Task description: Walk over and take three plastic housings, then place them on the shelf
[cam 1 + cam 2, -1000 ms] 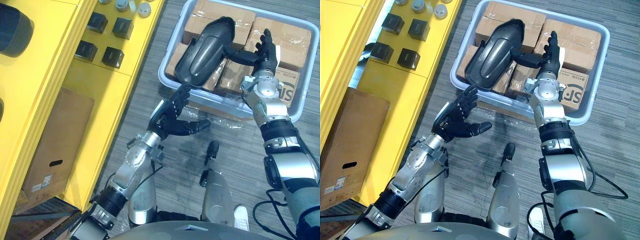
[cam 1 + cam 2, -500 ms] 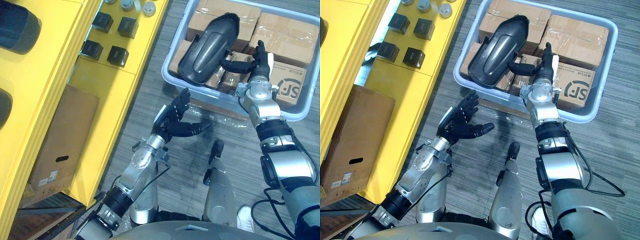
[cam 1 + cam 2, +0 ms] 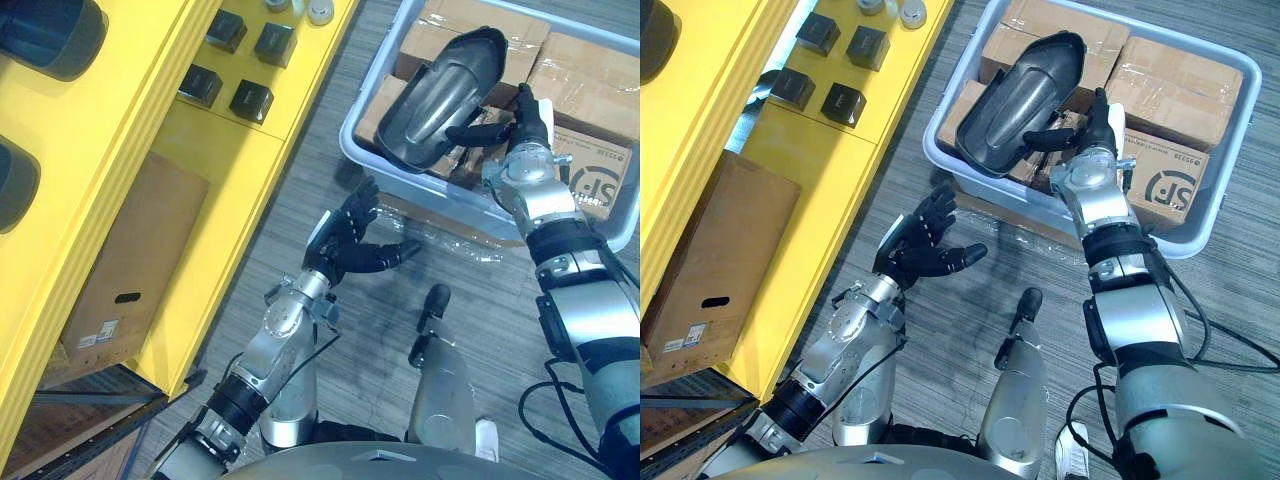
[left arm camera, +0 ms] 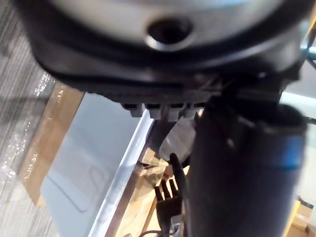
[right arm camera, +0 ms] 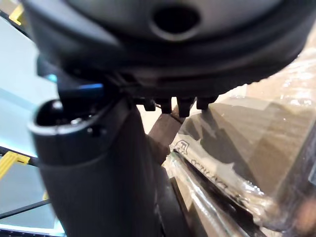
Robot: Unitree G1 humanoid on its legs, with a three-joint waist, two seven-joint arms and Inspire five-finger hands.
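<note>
A dark grey plastic housing point(image 3: 440, 95) lies tilted on wrapped cardboard boxes inside a pale blue bin point(image 3: 358, 150) on the floor. My right hand point(image 3: 522, 122) is right beside it over the boxes. The fingers are straight and the thumb reaches across to the housing's near edge. My left hand point(image 3: 348, 242) hovers above the floor just in front of the bin's near wall, palm facing inward and fingers spread, holding nothing. Two more dark housings point(image 3: 55, 30) rest on the yellow shelf point(image 3: 150, 150) at the left.
Small black cubes point(image 3: 252, 100) and round caps sit on the shelf's lower level. A cardboard box point(image 3: 130, 270) stands beneath the shelf. Wrapped boxes point(image 3: 1165, 85) fill the bin. Grey striped floor lies between shelf and bin.
The whole view has shifted, so the camera moved. My right hand has drawn closer to the housing, thumb now at its edge. The left hand keeps its spread pose.
</note>
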